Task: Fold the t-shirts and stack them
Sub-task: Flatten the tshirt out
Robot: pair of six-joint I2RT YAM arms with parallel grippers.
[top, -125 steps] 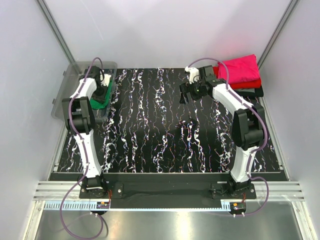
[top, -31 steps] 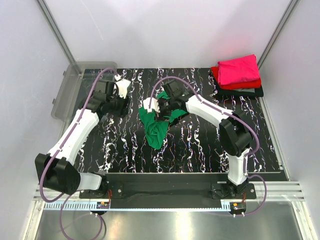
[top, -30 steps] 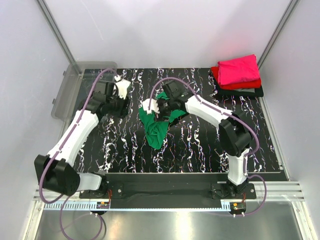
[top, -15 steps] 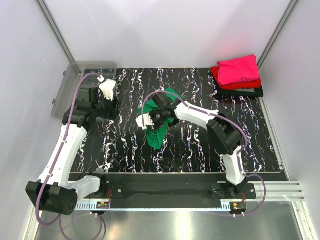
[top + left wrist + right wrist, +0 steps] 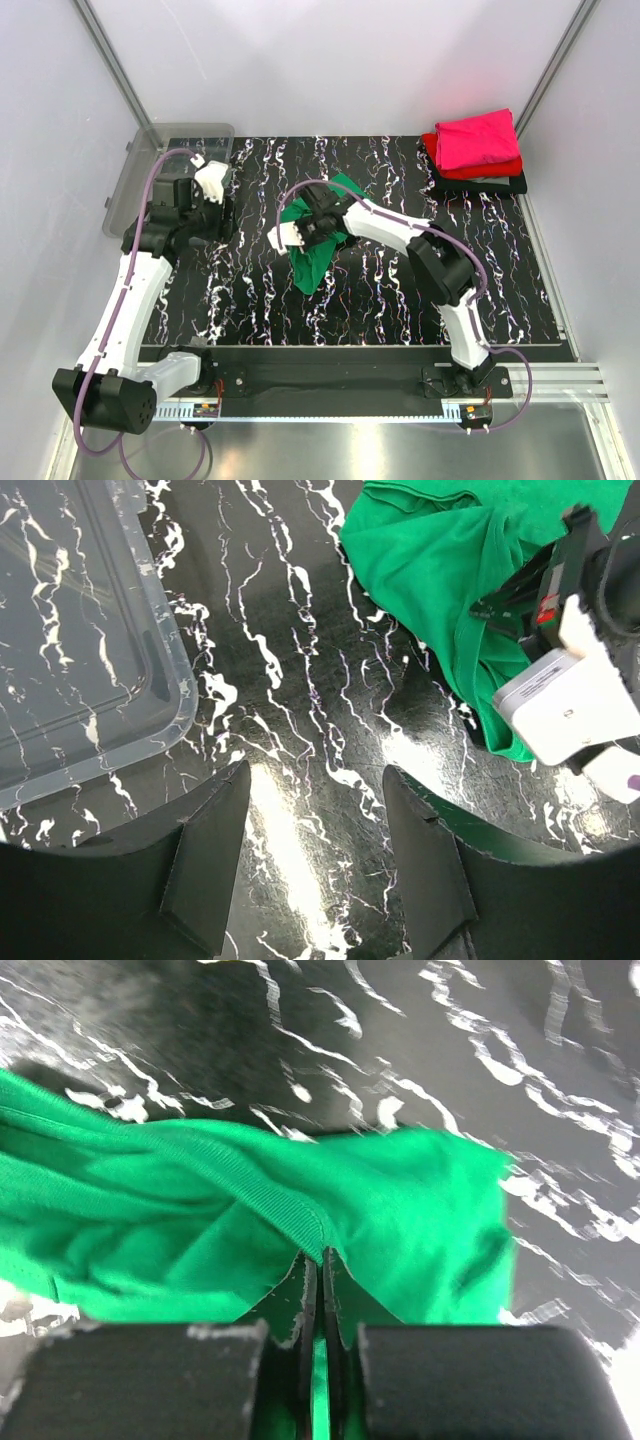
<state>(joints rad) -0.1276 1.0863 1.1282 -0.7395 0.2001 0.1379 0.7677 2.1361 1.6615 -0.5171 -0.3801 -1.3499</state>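
Crumpled green t-shirt (image 5: 312, 268) lying left of centre on the table (image 5: 390, 290). The right gripper (image 5: 320, 1260) is pinched tight on a ribbed seam of the cloth. The left gripper (image 5: 315, 780) stands partly open and empty, near the bin (image 5: 150, 165). The stack of folded shirts (image 5: 478, 140) sits far right. The cloth is probably light, limp and prone to bunching, so seams and hems should give the surest hold.

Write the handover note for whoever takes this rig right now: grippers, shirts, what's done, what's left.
Left gripper: open, holding nothing, over the table beside the bin.
Right gripper: shut on a ribbed edge of the green t-shirt.
Green t-shirt: crumpled mid-table, unfolded.
Done: pink t-shirt, red t-shirt and black t-shirt folded and stacked, far right corner.
Left: spread and fold the green one, place it on the pink one.
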